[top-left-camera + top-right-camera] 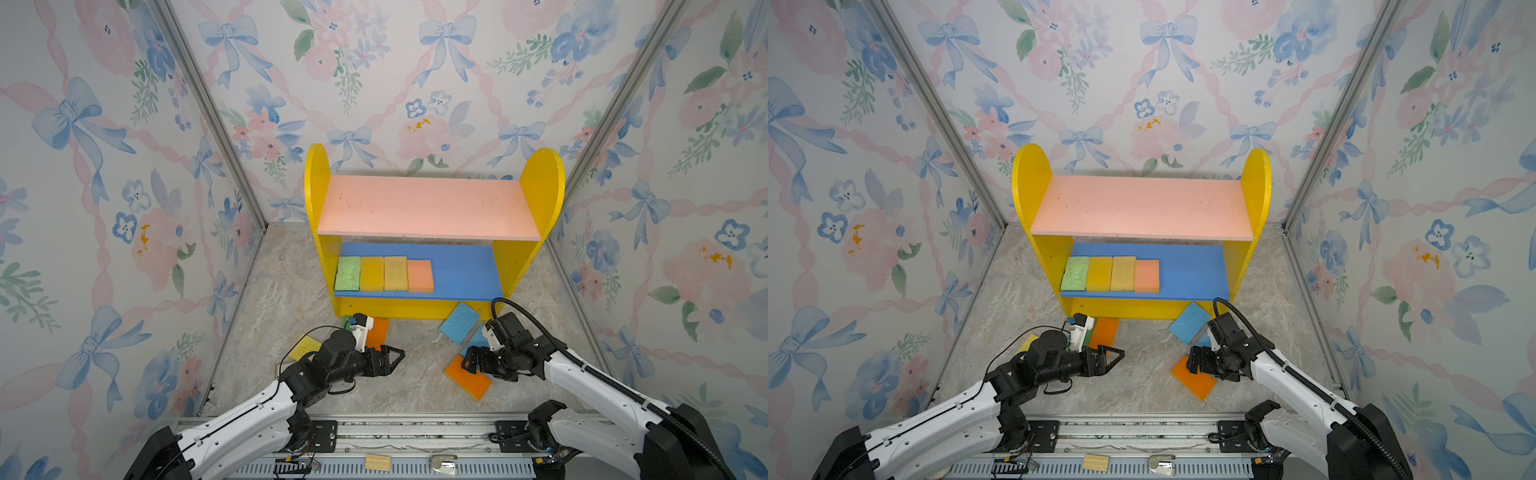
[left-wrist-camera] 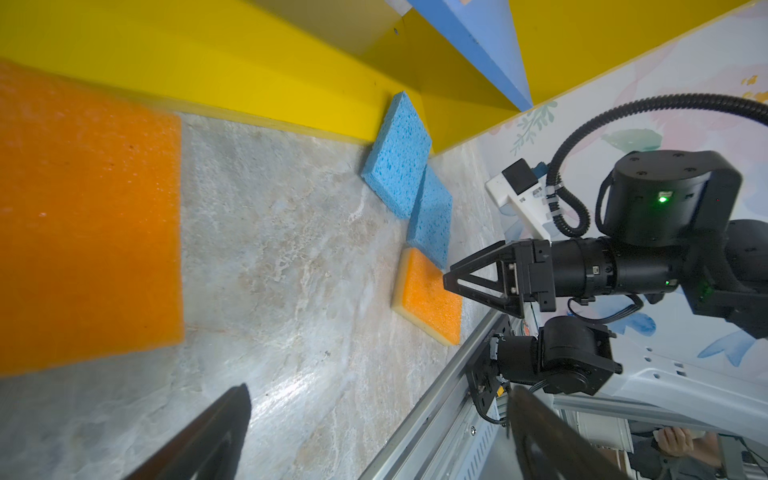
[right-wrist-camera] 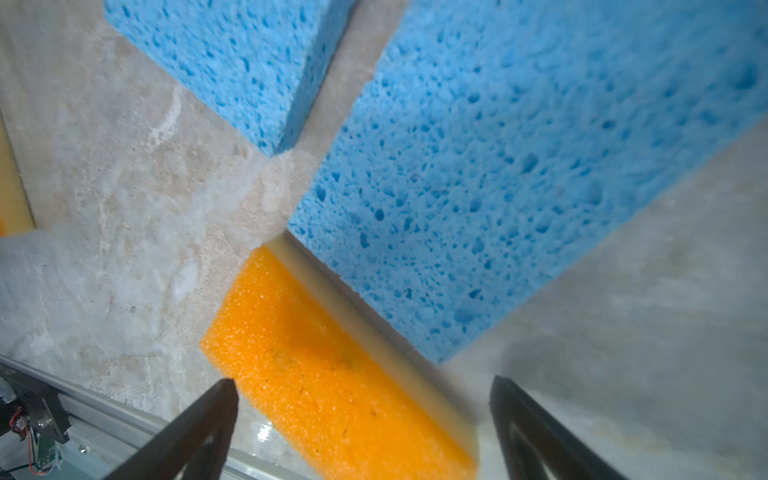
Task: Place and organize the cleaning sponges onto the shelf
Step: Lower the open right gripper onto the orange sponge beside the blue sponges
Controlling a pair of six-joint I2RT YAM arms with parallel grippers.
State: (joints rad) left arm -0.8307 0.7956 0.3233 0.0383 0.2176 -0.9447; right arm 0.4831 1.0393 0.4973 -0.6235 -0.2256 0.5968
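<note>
shelf (image 1: 540, 187) lower board (image 1: 461, 270): four sponges (image 1: 372, 274) in row, left side. left end effector (image 1: 395, 362), right end effector (image 1: 469, 363) both wide.

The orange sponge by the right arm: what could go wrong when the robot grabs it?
1. The orange sponge lies against a blue sponge, so the open right end effector might drag or pinch both.
2. It sits slanted between the jaws; a corner grip could let it twist out.
3. The pink upper board overhangs the lower tier, so the arm might bump it.

A robot lab booth. Floral wall panels (image 1: 374, 83) sit in aluminium frames (image 1: 211, 112); arms (image 1: 249, 419) mount on a rail (image 1: 415, 432).
</note>
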